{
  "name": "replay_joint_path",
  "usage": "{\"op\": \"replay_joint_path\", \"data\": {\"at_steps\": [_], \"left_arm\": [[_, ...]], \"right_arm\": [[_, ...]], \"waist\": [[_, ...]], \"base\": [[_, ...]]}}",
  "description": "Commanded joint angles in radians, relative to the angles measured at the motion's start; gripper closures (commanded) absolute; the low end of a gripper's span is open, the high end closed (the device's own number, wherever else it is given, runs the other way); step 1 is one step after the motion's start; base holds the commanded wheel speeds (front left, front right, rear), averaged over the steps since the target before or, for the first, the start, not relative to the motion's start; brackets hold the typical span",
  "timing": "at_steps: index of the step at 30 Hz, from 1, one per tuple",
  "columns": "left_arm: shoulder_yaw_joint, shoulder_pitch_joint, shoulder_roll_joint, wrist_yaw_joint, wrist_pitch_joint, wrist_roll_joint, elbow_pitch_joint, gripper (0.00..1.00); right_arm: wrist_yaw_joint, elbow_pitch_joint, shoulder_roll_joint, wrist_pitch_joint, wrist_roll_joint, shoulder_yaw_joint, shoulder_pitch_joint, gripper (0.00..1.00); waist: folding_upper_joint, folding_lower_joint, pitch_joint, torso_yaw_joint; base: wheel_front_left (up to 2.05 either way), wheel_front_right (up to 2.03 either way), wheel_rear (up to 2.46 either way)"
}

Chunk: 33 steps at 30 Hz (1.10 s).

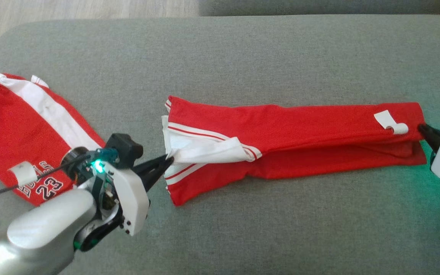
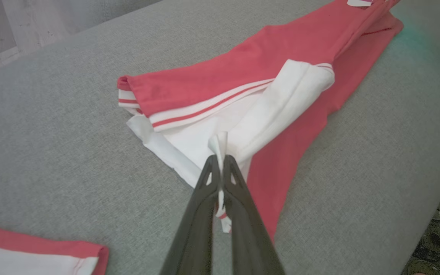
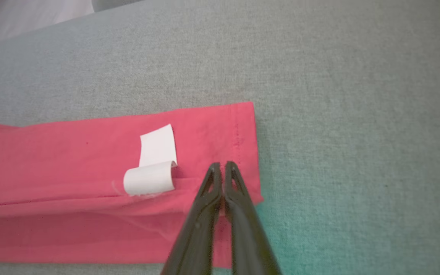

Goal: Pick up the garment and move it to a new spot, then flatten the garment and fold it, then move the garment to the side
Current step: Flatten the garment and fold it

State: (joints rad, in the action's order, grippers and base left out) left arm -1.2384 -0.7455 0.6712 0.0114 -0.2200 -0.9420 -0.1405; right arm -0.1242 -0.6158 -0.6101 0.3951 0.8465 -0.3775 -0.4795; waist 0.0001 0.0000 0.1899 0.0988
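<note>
So our left gripper [image 2: 220, 160] is clamped tight on a little pleat of white cloth. In its wrist view we can see a sliver of fabric poking up between the two dark fingers. That cloth belongs to the soft red knit garment with white striped trim [image 1: 300, 126], at the end where the white panel is flipped open. Our right gripper [image 3: 223, 166] is closed too, and it looks pinched on the red hem at the opposite end, just beside the curled white paper-like tag [image 3: 155, 168].

Between the two grippers, the garment lies in a long, narrow, folded strip across the flat grey woven cushion [image 1: 243, 57]. It's roughly in the middle, running left to right in the head view.

Handling-wise, we'd call it light and totally limp, so it should sag and bunch wherever it isn't supported. It doesn't look slippery, but a thin pinch like the left one could pull free if we tug hard. We think the best places to hold it are the hems and corners at both ends, keeping even tension so the layers don't slide apart.

Further out to the left there's a second red-and-white jersey with "23" on it [image 1: 13, 130], well apart from ours.
</note>
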Motion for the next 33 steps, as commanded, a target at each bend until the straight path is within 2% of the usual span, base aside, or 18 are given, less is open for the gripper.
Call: {"op": "replay_joint_path", "data": {"at_steps": [1, 8, 15, 16, 17, 18, 19, 23, 26, 33], "left_arm": [[0.04, -0.027, 0.048, -0.012, 0.001, -0.001, 0.029, 1.0], [0.021, 0.007, 0.062, -0.024, -0.032, -0.012, 0.071, 1.0], [0.002, 0.037, 0.055, -0.024, -0.06, -0.015, 0.075, 1.0], [0.001, 0.04, 0.053, -0.026, -0.061, -0.013, 0.07, 1.0], [-0.001, 0.042, 0.052, -0.027, -0.062, -0.008, 0.065, 0.65], [-0.002, 0.043, 0.051, -0.031, -0.058, -0.001, 0.06, 0.09], [-0.001, 0.043, 0.048, -0.038, -0.05, 0.004, 0.054, 0.0], [0.011, 0.045, 0.038, -0.056, -0.012, 0.016, 0.037, 0.0], [0.071, 0.063, 0.008, -0.082, 0.066, -0.033, 0.028, 0.0], [0.258, 0.102, -0.048, -0.182, 0.334, -0.111, -0.015, 0.0]], "right_arm": [[-0.007, 0.039, -0.046, 0.01, 0.007, -0.003, 0.015, 1.0], [-0.007, 0.093, -0.067, 0.066, -0.007, 0.01, 0.069, 1.0], [-0.007, 0.114, -0.055, 0.089, -0.039, 0.025, 0.099, 1.0], [-0.007, 0.113, -0.051, 0.086, -0.046, 0.03, 0.101, 0.67], [-0.007, 0.111, -0.047, 0.086, -0.051, 0.035, 0.102, 0.0], [-0.007, 0.11, -0.041, 0.087, -0.055, 0.039, 0.104, 0.0], [-0.007, 0.11, -0.035, 0.086, -0.057, 0.043, 0.105, 0.0], [-0.007, 0.114, -0.023, 0.075, -0.065, 0.065, 0.106, 0.0], [-0.007, 0.116, 0.0, 0.036, -0.06, 0.124, 0.095, 0.0], [-0.007, 0.219, 0.1, -0.117, -0.061, 0.224, 0.075, 0.0]], "waist": [[-0.0001, 0.0, 0.002, 0.0], [-0.0001, 0.0, -0.004, 0.002], [-0.0001, 0.0, -0.014, -0.003], [-0.0001, 0.0, -0.014, -0.004], [-0.0001, 0.0, -0.015, -0.005], [-0.0001, 0.0, -0.015, -0.006], [-0.0001, 0.0, -0.016, -0.008], [-0.0001, 0.0, -0.019, -0.012], [-0.0001, 0.0, -0.029, -0.016], [-0.0001, 0.0, -0.061, -0.03]], "base": [[0.0, 0.0, 0.0], [0.0, 0.0, 0.0], [0.0, 0.0, 0.0], [0.0, 0.0, 0.0], [0.0, 0.0, 0.0], [0.0, 0.0, 0.0], [0.0, 0.0, 0.0], [0.0, 0.0, 0.0], [0.0, 0.0, 0.0], [0.0, 0.0, 0.0]]}}
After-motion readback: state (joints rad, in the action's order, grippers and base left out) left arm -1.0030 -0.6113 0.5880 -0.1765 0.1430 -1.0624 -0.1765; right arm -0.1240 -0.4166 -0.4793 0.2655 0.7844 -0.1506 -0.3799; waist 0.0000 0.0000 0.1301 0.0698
